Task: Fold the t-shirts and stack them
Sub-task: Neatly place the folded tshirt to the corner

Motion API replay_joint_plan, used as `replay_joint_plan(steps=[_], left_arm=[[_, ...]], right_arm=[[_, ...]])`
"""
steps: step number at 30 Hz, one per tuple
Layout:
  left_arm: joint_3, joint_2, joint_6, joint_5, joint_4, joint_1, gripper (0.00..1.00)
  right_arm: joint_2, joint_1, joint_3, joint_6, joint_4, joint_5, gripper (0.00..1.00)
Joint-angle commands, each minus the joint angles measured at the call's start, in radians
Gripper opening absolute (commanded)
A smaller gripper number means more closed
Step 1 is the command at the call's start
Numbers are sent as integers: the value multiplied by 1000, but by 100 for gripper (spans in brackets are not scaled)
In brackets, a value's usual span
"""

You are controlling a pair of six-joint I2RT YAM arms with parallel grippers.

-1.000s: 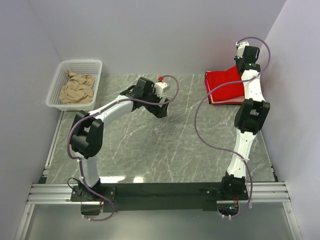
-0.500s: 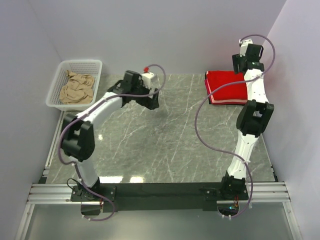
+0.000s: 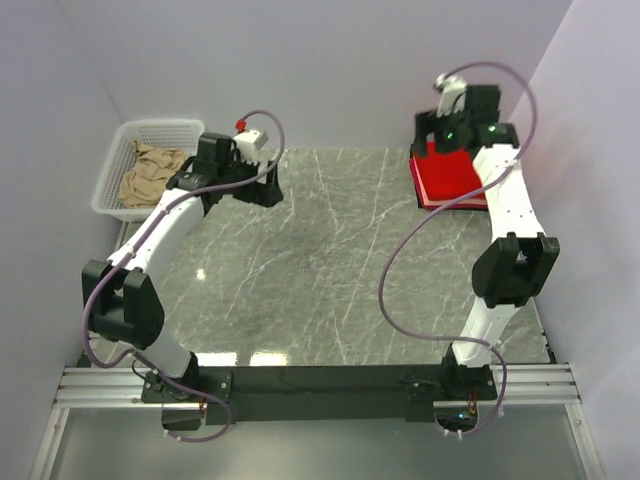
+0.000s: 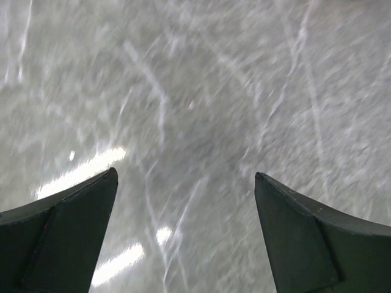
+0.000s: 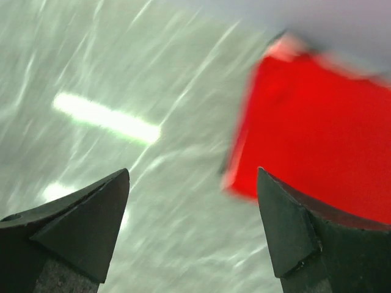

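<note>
Right gripper [image 5: 192, 177], released and empty, hovers beside the folded red t-shirt [image 5: 317, 146].

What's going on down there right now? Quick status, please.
Left gripper open, empty. Right gripper open, empty, beside folded red shirt. Tan shirt crumpled in basket. Nothing in the way.

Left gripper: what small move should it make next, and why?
Likely swing the left gripper left, over the white mesh basket, and lower toward the crumpled tan t-shirt. Its jaws stand open and empty above bare table, the red t-shirt already lies folded at the far right, and the tan one is unfolded.
</note>
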Motion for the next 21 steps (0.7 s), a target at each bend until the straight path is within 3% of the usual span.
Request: replay_joint_plan(steps=[1,3,6,13,21], left_arm=[[-79,-71,12,-30,-85,32,100],[-138,-113,29,-76,-84,35,100],[-263,-182,46,-84,-68,36,100],[-442,-277,118,-138,-74,36,99],[-488,-371,69,-208,-38,36,100]], right_arm=[[-88,76,-205,25,-94,-88,91],[-186,122,-404,18,-38,-89,91],[-266,177,-573,15,2,-108,91],[-361,267,-736,43,2,-85,91],[-461,277,-821,113,-4,-31,93]])
